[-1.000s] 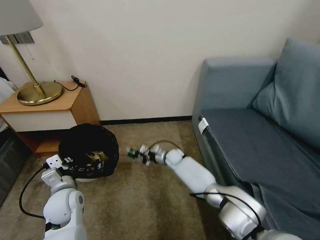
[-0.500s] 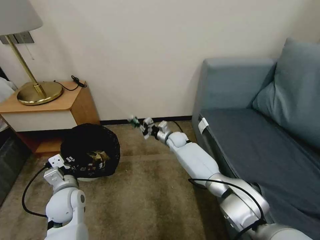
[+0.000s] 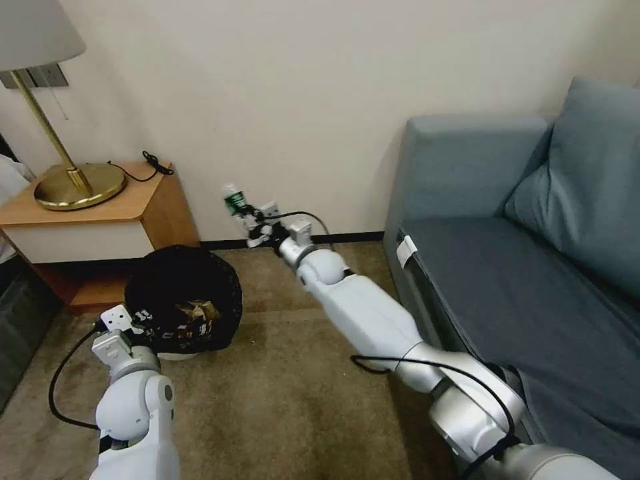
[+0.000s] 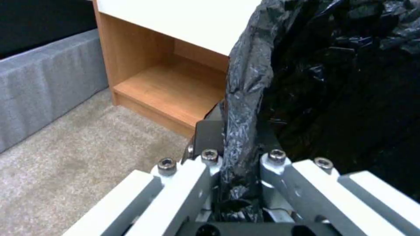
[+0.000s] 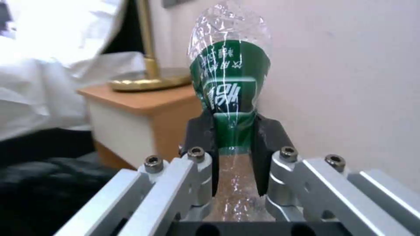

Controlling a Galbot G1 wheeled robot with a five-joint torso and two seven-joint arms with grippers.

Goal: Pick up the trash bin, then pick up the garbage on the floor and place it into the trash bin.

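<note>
Right gripper clenched on small clear plastic bottle with green label, held aloft at 11 o'clock of head view centre, before cream wall. Right arm stretched long from 5 o'clock corner, wrist raised. Bottle up-and-right of round white trash bin with crinkly black liner, at bin's 1 o'clock. Left gripper pinching liner at bin rim, arm bent up from 7 o'clock. Bin beside wooden nightstand.

Bare carpet between trash bin and sofa; nightstand flanks bin.
</note>
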